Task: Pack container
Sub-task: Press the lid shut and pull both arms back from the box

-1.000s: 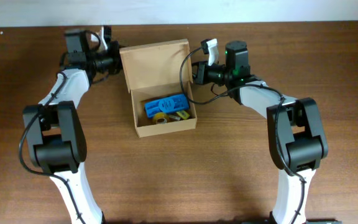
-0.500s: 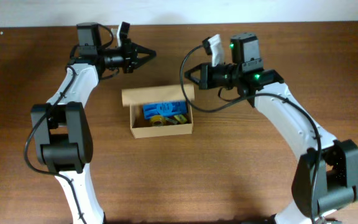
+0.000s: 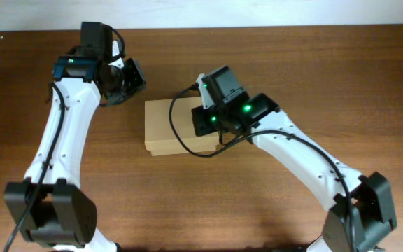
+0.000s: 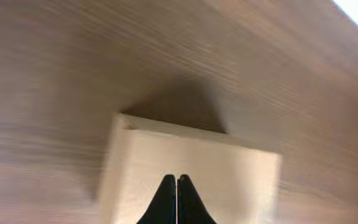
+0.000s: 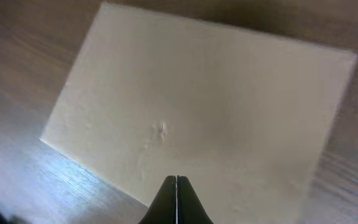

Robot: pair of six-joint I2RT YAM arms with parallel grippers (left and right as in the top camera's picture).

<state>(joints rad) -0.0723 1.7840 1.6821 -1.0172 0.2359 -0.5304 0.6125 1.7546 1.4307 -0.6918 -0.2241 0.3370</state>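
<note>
The container [image 3: 168, 126] is a plain tan cardboard box at mid-table with its flap lid down flat, so its contents are hidden. It shows in the left wrist view [image 4: 229, 171] and fills the right wrist view [image 5: 210, 106]. My left gripper [image 3: 136, 78] is shut and empty, up and to the left of the box's far left corner; its fingertips [image 4: 176, 179] point at the lid. My right gripper [image 3: 203, 124] is shut and empty over the right part of the lid; its fingertips [image 5: 176, 180] are well above it.
The brown wooden table [image 3: 327, 70] surrounds the box. A pale wall strip [image 3: 257, 12] runs along the far edge. A black cable [image 3: 177, 133] from the right arm loops over the lid.
The lid, half-closed half a second ago with blue and yellow items showing, now lies shut. My right gripper moved down-left over the box. My left gripper stayed shut, rose a little and turned.
</note>
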